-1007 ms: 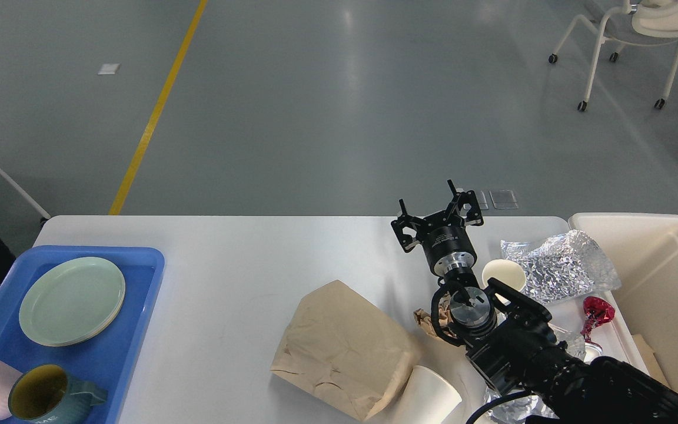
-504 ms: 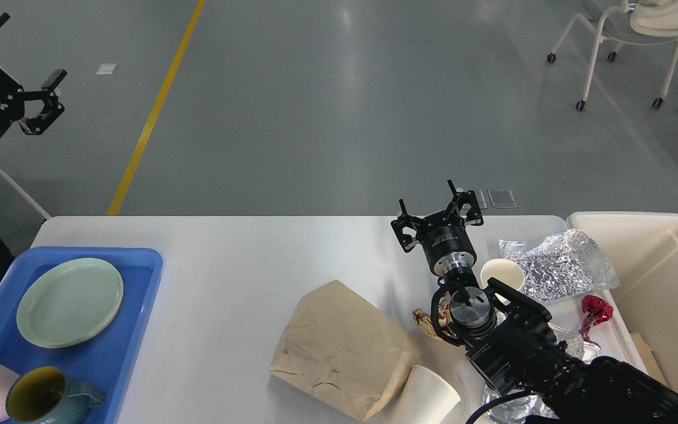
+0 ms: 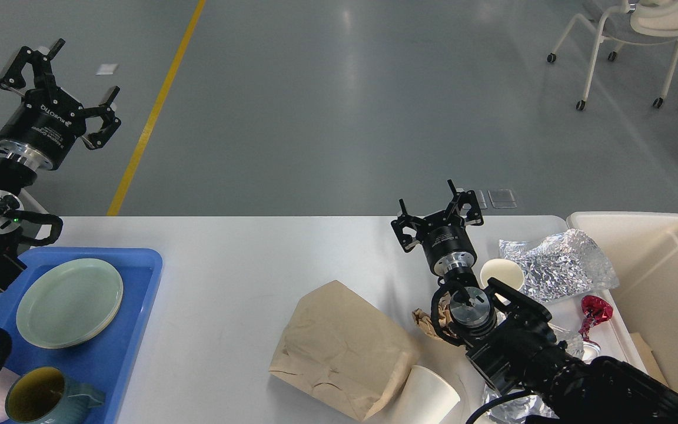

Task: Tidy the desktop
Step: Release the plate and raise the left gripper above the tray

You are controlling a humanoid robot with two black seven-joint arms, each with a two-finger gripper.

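A: We're looking down on the desktop (image 3: 227,282), the wide white tabletop that fills the lower half of our view, and our left gripper (image 3: 59,76) hangs high above its far left corner with both fingers spread wide and nothing between them.

B: And our right gripper (image 3: 436,209) sits over the far edge of the desktop, right of centre, fingers splayed apart too, holding nothing.

A: On the left end of the desktop we've got the blue tray (image 3: 139,306), carrying a stack of pale green plates (image 3: 68,301). Near the tray's front edge sits a teal mug (image 3: 42,400) with a yellow inside.

B: There's a pink mug just left of that teal one, but our left arm covers most of it.

A: Toward the right half of the desktop lies a crumpled brown paper bag (image 3: 339,347), flat on its side. At its near right corner, touching it, is a white paper cup (image 3: 430,397), tipped over.

B: Right of our right gripper we see a second paper cup (image 3: 501,272), mouth toward us, just beside a silver foil bag (image 3: 562,264).

A: Near the desktop's right edge, a red foil wrapper (image 3: 595,312). A scrap of brown paper (image 3: 427,321) peeks out beside our right wrist.

B: And the cream bin (image 3: 662,277) stands against the right end of the desktop.
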